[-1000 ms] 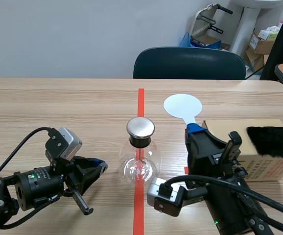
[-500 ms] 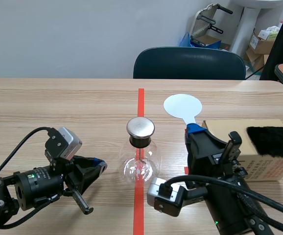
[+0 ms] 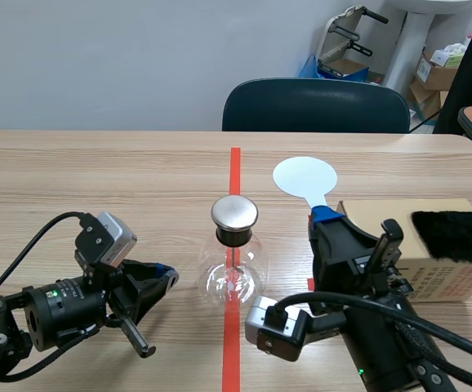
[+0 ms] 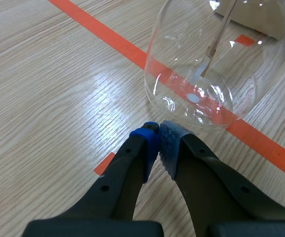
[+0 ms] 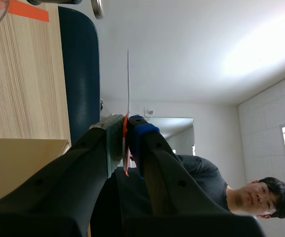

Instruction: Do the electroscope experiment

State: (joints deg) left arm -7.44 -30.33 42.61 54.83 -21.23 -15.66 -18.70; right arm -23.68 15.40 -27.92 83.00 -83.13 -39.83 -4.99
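At table centre on the tape line sits the electroscope (image 3: 234, 265), right gripper (image 3: 324, 216) pinching the white paddle (image 3: 304, 177) flat near the fur (image 3: 455, 235), probably for charging, left gripper (image 4: 158, 134) closed empty just beside it.

The flask (image 3: 234, 278) was clear glass under a silver cap (image 3: 234, 212); the paddle (image 3: 305, 176) white; the worktop (image 3: 97, 180) pale wood-grained, striped orange-red; the fur (image 3: 455, 235) black on a tan box (image 3: 444, 278); the chair (image 3: 316, 106) teal.

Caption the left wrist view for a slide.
Left gripper, shut and empty, sits close to the glass electroscope flask.
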